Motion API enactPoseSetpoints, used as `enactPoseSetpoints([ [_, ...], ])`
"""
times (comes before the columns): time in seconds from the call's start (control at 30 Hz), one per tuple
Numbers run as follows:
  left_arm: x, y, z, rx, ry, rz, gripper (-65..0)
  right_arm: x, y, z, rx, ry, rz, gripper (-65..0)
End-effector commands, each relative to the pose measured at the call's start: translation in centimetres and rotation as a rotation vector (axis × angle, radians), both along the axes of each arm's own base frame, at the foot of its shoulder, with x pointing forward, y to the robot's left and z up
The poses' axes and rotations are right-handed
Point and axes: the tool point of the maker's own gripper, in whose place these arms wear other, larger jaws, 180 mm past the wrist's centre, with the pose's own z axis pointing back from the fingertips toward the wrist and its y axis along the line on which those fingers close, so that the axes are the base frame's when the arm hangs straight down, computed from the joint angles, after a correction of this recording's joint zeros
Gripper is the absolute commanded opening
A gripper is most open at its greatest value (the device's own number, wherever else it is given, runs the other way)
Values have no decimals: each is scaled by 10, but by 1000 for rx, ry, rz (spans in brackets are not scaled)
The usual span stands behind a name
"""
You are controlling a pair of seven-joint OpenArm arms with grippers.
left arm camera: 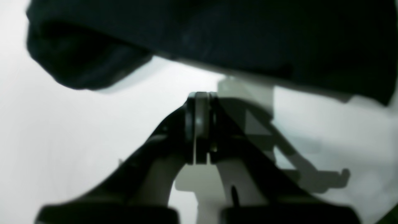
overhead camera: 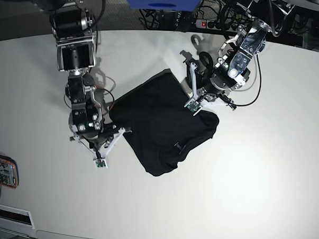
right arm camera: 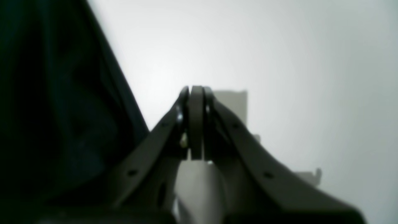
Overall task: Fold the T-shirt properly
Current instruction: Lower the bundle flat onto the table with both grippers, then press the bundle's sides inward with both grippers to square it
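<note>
The T-shirt (overhead camera: 162,125) lies lengthwise ten-to-four between both arms, its edge at twelve o'clock just beyond the pinched-together, empty left gripper (left arm camera: 201,102) (the right gripper (right arm camera: 196,93) likewise).

Robotics laboratory bench.
White table (overhead camera: 262,182), cable tangle and power strip (overhead camera: 206,23) along top edge of frame.

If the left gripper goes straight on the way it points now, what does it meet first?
Probably the T-shirt. The left gripper, jaws shut and empty, points at its dark edge across a strip of bare table; depth is unclear.
</note>
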Motion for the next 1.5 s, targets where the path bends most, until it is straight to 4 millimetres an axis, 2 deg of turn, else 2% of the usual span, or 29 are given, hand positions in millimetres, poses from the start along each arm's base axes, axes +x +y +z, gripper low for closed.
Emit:
enactPoseSetpoints([
  [0.0, 17, -3, 13, -19, -57, 5, -650, -6, -8, -3, -18, 7, -8, -650],
  [0.07, 26, -1, 15, -13, -70, 8, -650, -20, -11, -10, -26, 24, -5, -650],
  [0.13, 36, 1, 18, -6, -83, 12, -650, -25, -8, -5, -22, 7, 4, -650],
  [0.27, 49, 2, 27, -5, -114, 13, -650, -49, 2, 0, -7, -13, 27, -650],
  [0.37, 59, 2, 35, -3, -141, 13, -650, -57, 8, 6, 3, -30, 37, -650],
  [0.5, 62, 4, 36, 1, -147, 16, -650, -69, 13, 11, 12, -39, 49, -650],
  [0.57, 67, 13, 39, 3, -156, 46, -650, -74, 20, 12, 17, -41, 69, -650],
  [0.7, 74, 32, 40, 12, -161, 103, -650, -78, 50, 18, 32, -55, 156, -650],
  [0.8, 75, 43, 42, 11, -164, 140, -650, -79, 62, 20, 36, -60, 188, -650],
  [0.97, 55, 42, 29, 8, -123, 138, -650, -74, 49, 23, 33, -69, 149, -650],
  [1.03, 56, 42, 30, 8, -126, 138, -650, -73, 43, 23, 31, -70, 132, -650],
  [1.17, 58, 44, 33, 11, -135, 142, -650, -75, 47, 23, 33, -70, 143, -650],
  [1.23, 57, 53, 35, 59, -153, 131, -650, -73, 49, 29, 38, -86, 145, -650],
  [1.3, 46, 62, 25, 115, -138, 127, -650, -69, 52, 41, 44, -122, 153, -650],
  [1.47, 53, 82, 15, 204, -133, 143, -650, -67, 54, 47, 48, -140, 156, -650],
])
